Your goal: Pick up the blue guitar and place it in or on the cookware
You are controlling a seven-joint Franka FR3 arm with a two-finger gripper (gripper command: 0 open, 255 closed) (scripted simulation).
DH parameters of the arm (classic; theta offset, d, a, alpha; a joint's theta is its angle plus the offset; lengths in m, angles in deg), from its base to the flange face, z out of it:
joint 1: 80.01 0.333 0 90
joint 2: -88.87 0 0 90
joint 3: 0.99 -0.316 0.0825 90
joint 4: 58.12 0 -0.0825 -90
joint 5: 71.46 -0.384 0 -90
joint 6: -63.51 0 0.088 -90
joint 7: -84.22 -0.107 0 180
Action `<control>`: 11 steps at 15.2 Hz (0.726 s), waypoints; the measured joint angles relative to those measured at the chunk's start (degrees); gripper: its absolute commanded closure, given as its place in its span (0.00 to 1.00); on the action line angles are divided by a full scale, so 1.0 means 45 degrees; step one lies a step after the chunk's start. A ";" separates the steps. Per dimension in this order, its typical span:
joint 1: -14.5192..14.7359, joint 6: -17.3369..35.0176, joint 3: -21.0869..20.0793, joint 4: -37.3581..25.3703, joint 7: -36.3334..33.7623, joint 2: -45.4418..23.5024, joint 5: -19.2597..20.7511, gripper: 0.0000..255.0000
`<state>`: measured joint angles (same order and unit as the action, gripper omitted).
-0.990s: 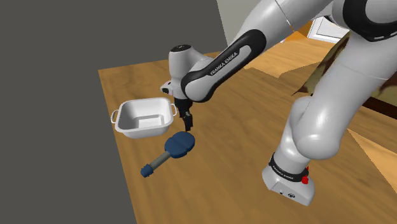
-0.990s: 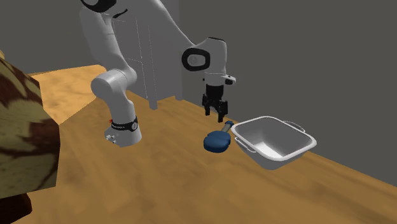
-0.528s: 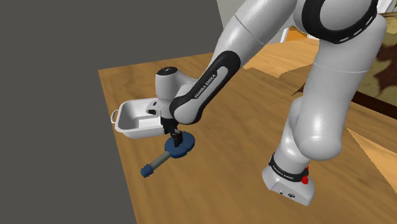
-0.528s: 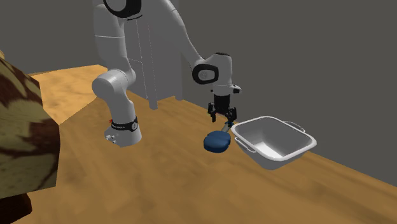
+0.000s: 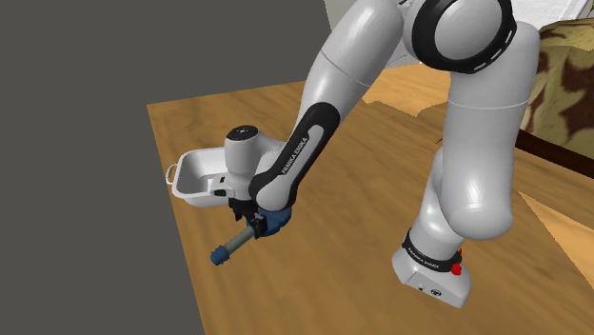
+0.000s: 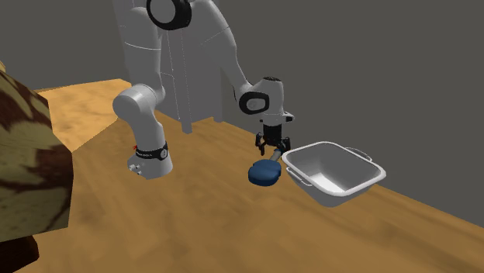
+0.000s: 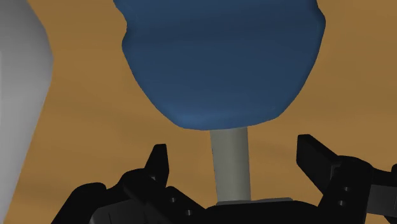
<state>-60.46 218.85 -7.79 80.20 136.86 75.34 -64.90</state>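
As wrist view shows, claw (image 7: 233,151) straddles guitar (image 7: 222,57) neck — untouching.

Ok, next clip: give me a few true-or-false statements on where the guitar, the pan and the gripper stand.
1. The blue guitar lies on the wooden table beside the white pan. True.
2. The gripper is shut on the guitar's neck. False: its fingers stand apart on either side of the grey neck, not touching it.
3. The pan is upside down. False: it stands open side up, with nothing in it.
4. The gripper is low over the guitar. True.
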 measured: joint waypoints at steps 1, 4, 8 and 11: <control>0.0010 0.0165 0.0037 -0.0036 -0.0024 -0.0201 0.0066 0.00; 0.0126 0.0634 0.0150 -0.0133 -0.0223 -0.0774 0.0280 0.00; 0.0116 0.0716 0.0172 -0.0122 -0.0214 -0.0839 0.0304 0.00; 0.0116 0.0720 0.0172 -0.0120 -0.0214 -0.0840 0.0304 1.00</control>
<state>-59.94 222.09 -7.02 79.65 135.90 71.56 -63.54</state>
